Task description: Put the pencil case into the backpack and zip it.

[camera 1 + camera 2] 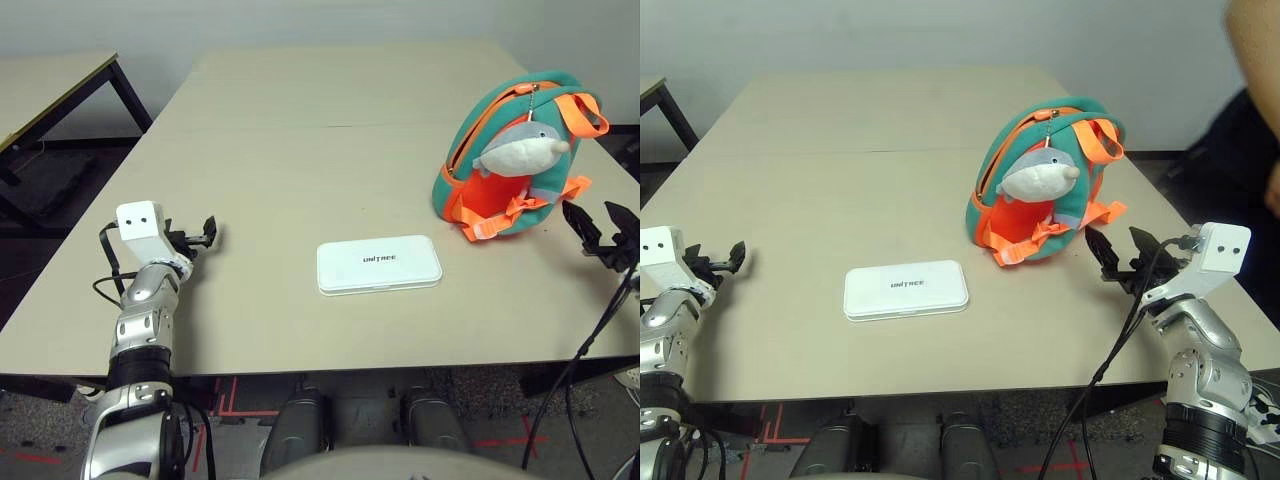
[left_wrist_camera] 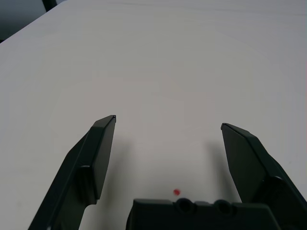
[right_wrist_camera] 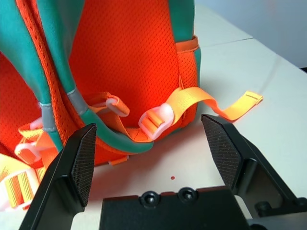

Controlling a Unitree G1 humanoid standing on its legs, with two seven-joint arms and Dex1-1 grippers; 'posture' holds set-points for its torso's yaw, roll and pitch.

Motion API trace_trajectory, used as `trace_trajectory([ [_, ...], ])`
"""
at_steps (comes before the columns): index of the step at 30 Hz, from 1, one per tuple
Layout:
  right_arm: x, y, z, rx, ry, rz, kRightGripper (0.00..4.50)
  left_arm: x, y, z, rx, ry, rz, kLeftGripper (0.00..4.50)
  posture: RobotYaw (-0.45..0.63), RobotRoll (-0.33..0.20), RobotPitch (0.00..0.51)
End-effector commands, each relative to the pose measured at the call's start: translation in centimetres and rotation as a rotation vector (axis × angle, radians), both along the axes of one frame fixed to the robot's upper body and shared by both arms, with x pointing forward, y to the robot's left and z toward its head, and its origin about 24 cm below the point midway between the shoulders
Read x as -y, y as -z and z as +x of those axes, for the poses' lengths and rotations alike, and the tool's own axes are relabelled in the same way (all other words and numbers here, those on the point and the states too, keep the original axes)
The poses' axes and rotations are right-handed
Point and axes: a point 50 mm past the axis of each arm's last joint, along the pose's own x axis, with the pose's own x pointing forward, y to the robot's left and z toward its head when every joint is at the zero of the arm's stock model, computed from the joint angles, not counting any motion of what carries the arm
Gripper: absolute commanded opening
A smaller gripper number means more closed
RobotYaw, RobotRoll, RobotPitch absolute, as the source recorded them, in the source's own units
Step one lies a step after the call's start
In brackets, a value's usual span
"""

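Note:
The white pencil case (image 1: pixel 379 264) with dark "UNITREE" lettering lies flat near the table's front edge, at its middle. The teal backpack (image 1: pixel 515 150) with orange straps and a grey-white whale charm (image 1: pixel 522 150) stands upright at the right, its zipper gaping along the left side. My left gripper (image 1: pixel 205 236) hovers open over bare table, well left of the case. My right gripper (image 1: pixel 1118 252) is open just right of the backpack; its fingers (image 3: pixel 84 160) frame the orange mesh back and strap buckles (image 3: pixel 154 120), with nothing between them.
A second table (image 1: pixel 55 85) stands at the far left beyond a gap. A person's arm (image 1: pixel 1252 60) shows at the upper right edge of the right eye view. Black cables (image 1: pixel 590 340) hang from my right arm's wrist.

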Motion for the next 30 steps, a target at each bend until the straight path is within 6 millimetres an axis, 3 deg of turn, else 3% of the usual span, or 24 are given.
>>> trace_trajectory([
  [1, 0.5, -0.3, 0.1, 0.003, -0.002, -0.03, 4.49, -0.2, -0.1, 0.1, -0.004, 0.001, 0.003, 4.5, 0.0, 0.0, 0.022],
  [9, 0.5, -2.1, 0.7, 0.057, -0.01, -0.061, 4.49, 0.7, -3.5, 2.7, 0.052, 0.127, 0.055, 4.5, -0.04, 0.0, 0.038],
  [12, 0.1, -3.4, 0.5, 0.048, -0.019, -0.033, 4.49, 1.5, -5.5, 3.5, 0.074, 0.237, -0.02, 4.5, -0.03, 0.0, 0.025],
  [15, 0.2, -4.3, -0.3, -0.045, -0.025, 0.02, 4.49, 3.1, -7.2, 3.2, 0.022, 0.441, -0.111, 4.5, 0.0, 0.0, 0.004],
  [19, -0.6, -4.9, -1.2, -0.246, -0.059, 0.145, 4.49, 4.0, -8.8, 1.3, -0.119, 0.635, -0.268, 4.5, 0.02, 0.0, 0.0],
  [22, -2.3, -5.6, -1.7, -0.442, -0.164, 0.213, 3.97, 4.4, -10.4, 0.1, -0.191, 0.68, -0.427, 4.5, 0.03, 0.0, 0.0],
  [24, -3.3, -5.7, -2.2, -0.57, -0.246, 0.256, 3.31, 4.9, -10.8, -0.5, -0.244, 0.716, -0.516, 4.5, 0.03, 0.0, 0.0],
  [30, -6.2, -4.4, -2.4, -0.814, -0.386, 0.259, 1.46, 7.0, -8.9, -1.2, -0.441, 0.771, -0.731, 4.5, 0.06, 0.0, 0.0],
])
